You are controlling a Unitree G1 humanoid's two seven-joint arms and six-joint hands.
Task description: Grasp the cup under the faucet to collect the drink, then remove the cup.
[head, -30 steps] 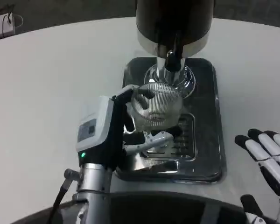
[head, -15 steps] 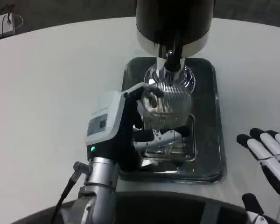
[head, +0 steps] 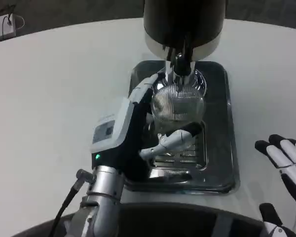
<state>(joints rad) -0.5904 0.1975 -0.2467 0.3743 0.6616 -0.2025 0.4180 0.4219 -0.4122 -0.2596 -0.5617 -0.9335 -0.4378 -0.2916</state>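
A clear ribbed cup (head: 177,104) sits on a dark metallic tray (head: 218,148) atop the white table (head: 54,98).

You are looking through a single camera mounted high on the robot's head or chest, tilted steeply down and forward over the white table (head: 49,89). It sits close: the left hand (head: 138,128) rises near the middle of the picture with its forearm running out through the bottom edge, so you see its back from above and behind. Just beyond that hand the dispenser (head: 183,22) is cut off by the top edge. The right hand (head: 286,165) lies at the lower right border, partly cropped. The robot's own dark body edges the bottom of the view
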